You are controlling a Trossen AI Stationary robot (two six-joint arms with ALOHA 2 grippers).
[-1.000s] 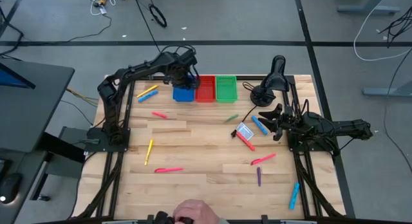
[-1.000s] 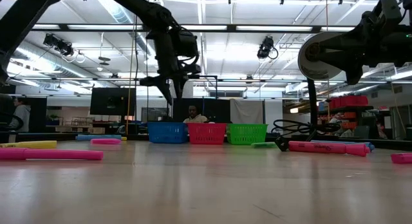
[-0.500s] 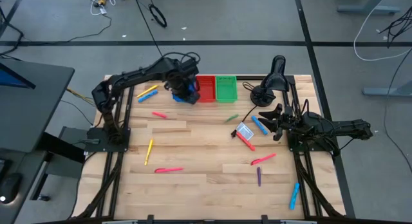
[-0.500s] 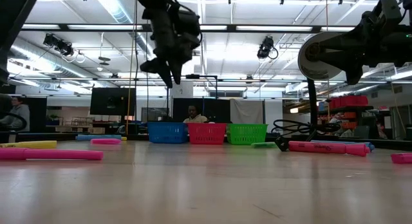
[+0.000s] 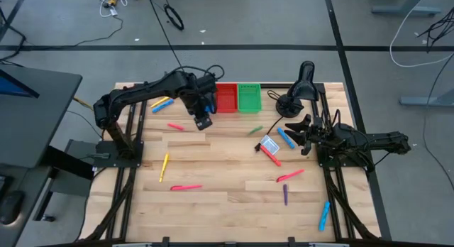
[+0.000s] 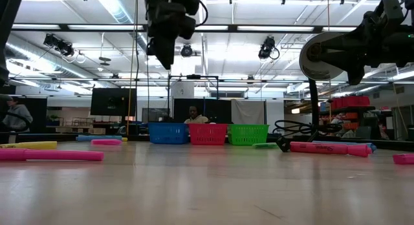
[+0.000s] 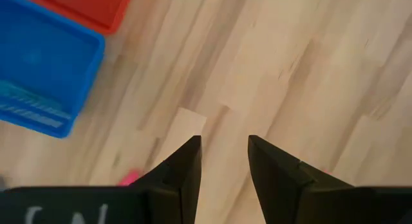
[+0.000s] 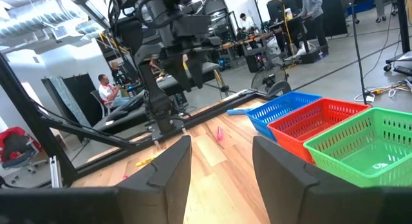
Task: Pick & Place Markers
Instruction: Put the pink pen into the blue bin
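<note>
**Left arm swings back from the bins**

The left gripper (image 5: 202,122) has left the blue bin (image 7: 38,69) and now hovers over bare tabletop (image 5: 227,169), fingers parted, empty. Markers (image 5: 186,187) stay scattered. Right gripper (image 5: 292,130) unchanged, open, empty.

No legible text, label, brand, number or sign anywhere.

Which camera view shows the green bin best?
The right wrist view: the green bin is near and its mesh walls are plain. The high view shows it small from above; the low view shows only its front wall, far off. The left wrist view misses it.
</note>
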